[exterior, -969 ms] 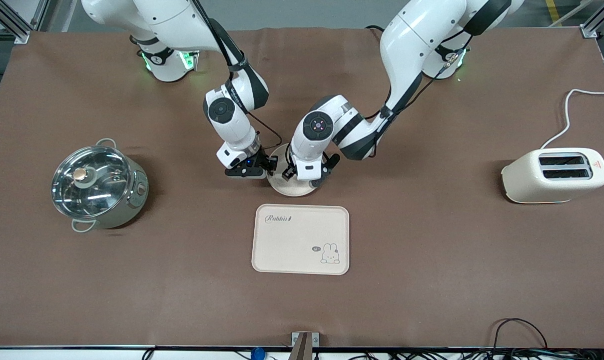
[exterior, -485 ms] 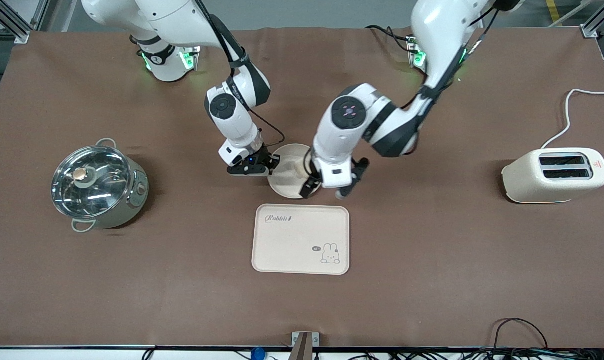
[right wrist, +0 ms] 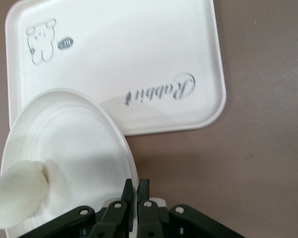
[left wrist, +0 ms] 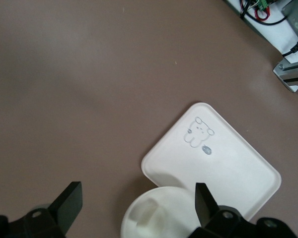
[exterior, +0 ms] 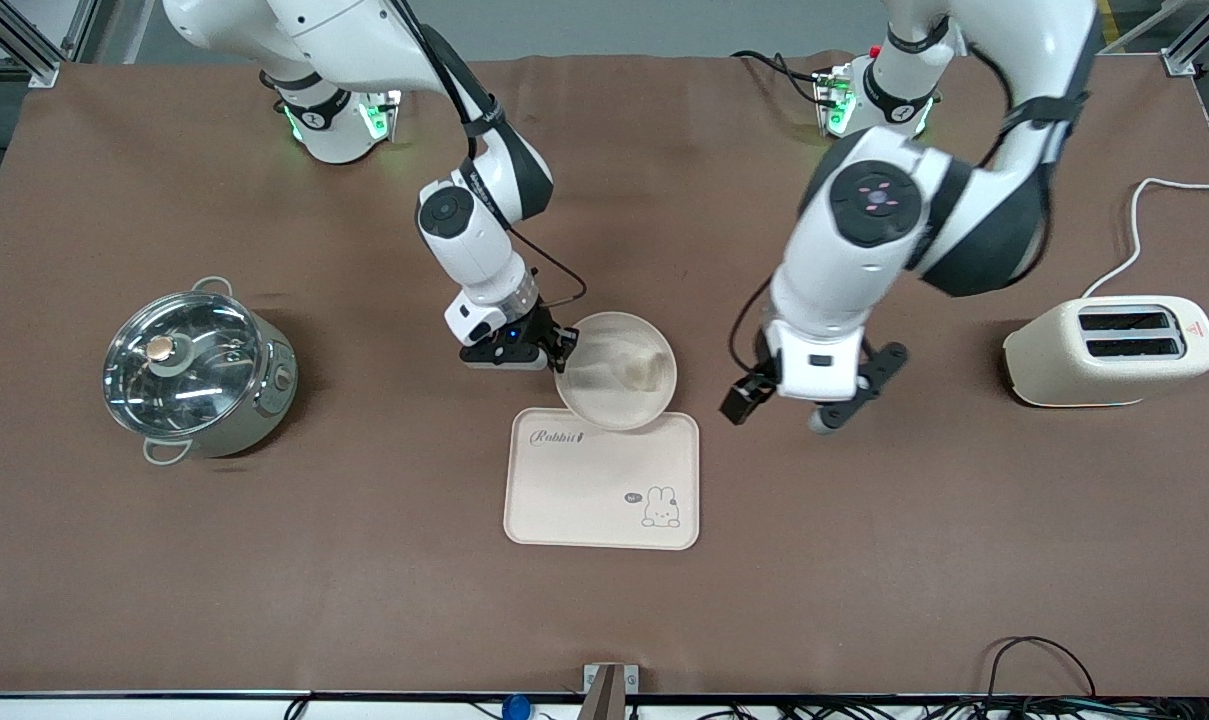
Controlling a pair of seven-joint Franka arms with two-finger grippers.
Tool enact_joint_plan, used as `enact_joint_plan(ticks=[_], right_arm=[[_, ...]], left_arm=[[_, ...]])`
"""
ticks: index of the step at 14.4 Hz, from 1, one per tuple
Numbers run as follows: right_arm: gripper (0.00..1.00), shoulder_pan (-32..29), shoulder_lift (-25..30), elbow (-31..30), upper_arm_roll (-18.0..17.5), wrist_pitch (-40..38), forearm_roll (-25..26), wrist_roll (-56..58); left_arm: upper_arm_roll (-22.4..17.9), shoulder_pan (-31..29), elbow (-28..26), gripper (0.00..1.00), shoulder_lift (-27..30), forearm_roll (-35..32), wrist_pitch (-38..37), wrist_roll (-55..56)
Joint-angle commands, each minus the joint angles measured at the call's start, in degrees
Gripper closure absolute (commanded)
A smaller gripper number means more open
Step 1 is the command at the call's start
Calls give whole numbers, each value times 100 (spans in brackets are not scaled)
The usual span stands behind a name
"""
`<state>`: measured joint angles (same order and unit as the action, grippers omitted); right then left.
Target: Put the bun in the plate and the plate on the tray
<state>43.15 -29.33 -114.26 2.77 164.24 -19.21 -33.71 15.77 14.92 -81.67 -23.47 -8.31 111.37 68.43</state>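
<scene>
- The bun [exterior: 647, 371] is a small pale cream lump, soft-edged and roughly oblong, lying inside the plate [exterior: 604, 405] toward the left arm's end of it.
- The plate is round, shallow and plain cream with a raised rim; its edge nearest the front camera overlaps the tray's [exterior: 584, 500] upper edge.
- The right gripper [right wrist: 136, 191] has its jaws pressed together on the plate's rim.
- The tray is a smooth cream rectangle with rounded corners, "Rabbit" lettering and a small rabbit drawing, flat on the desk [exterior: 914, 560].
- The left gripper [exterior: 816, 404] hangs over bare desk between the plate and the toaster [exterior: 1110, 350], jaws spread and holding nothing.
- The desk has a matte brown covering; a glass-lidded metal pot [exterior: 196, 370] stands toward the right arm's end.
</scene>
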Motion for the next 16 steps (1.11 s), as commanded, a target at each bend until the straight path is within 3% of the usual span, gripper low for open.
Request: enact_joint_plan(ticks=[1, 6, 9, 13, 16], right_arm=[[100, -183, -537, 763, -31, -15, -118, -127], [100, -684, -1179, 1748, -31, -24, -101, -215], [100, -887, -1452, 1925, -31, -7, -74, -171], [100, -870, -1769, 2250, -31, 11, -101, -144], [100, -764, -1760, 2216, -31, 29, -101, -188]], left_arm=[[5, -374, 134, 0, 350, -109, -553, -1135], [14, -1157, 134, 0, 1123, -74, -1625, -3455], [5, -1439, 116, 0, 1572, -21, -2205, -4511], [-47, -1852, 12, 0, 2002, 390, -2435, -5558], [-346, -1712, -541, 0, 2486, 515, -2418, -5752]])
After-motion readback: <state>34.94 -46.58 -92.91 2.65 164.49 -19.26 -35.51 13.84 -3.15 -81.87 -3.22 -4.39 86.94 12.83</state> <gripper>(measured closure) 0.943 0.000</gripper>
